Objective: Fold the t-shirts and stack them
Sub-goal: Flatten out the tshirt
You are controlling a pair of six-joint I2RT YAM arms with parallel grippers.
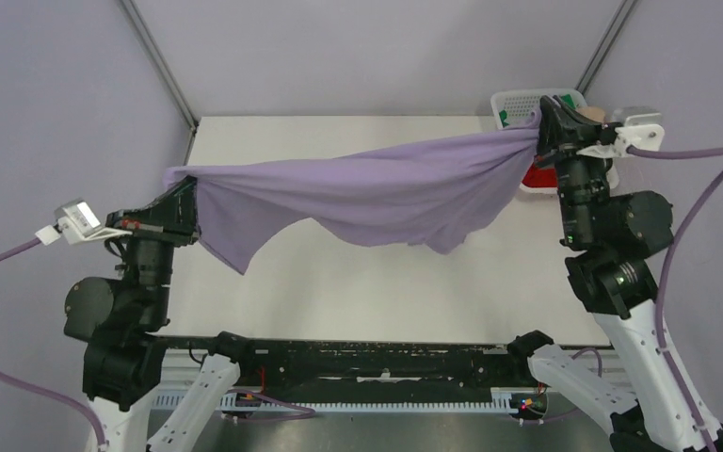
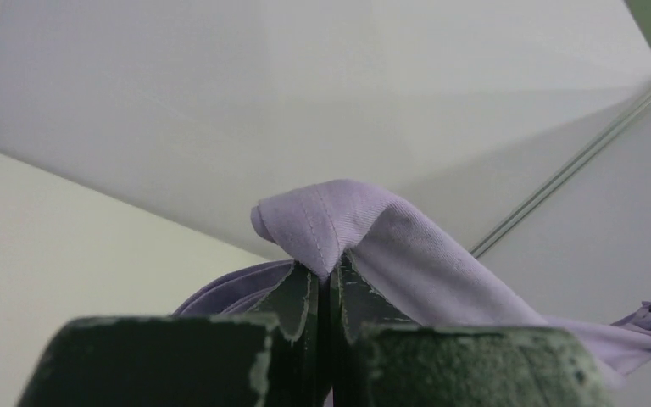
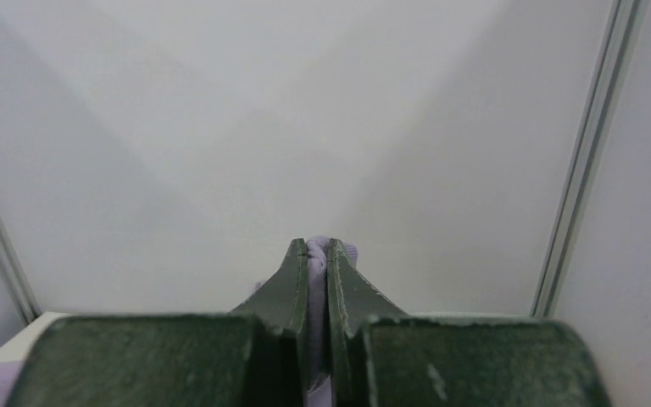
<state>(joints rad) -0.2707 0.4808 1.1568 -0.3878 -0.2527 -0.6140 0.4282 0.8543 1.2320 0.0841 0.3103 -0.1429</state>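
A lilac t-shirt (image 1: 377, 193) hangs stretched in the air above the white tabletop (image 1: 339, 301), running from about 9 o'clock on the top view to about 1 o'clock. The left jaws are pressed together on one bunched edge of the cloth at the 9 o'clock end. The left wrist view shows a stitched fold poking up between the two closed dark fingers (image 2: 292, 297). The right jaws pinch the opposite edge at 1 o'clock, higher up near the far right corner. In the right wrist view only a small nub of lilac cloth shows between the closed fingers (image 3: 288, 280). Between the two holds the cloth sags, with a loose corner drooping towards 7 o'clock and a broader lobe hanging at the middle; whether either touches the tabletop cannot be told. Behind the right jaws, at 1 o'clock, a white slatted basket (image 1: 518, 102) sits at the corner of the tabletop with something green (image 1: 506, 118) in it. A red item (image 1: 538, 179) lies just below it at 2 o'clock, largely hidden by the cloth and the right arm (image 1: 612, 226). A purple cable (image 1: 706, 202) loops off that arm towards 3 o'clock.
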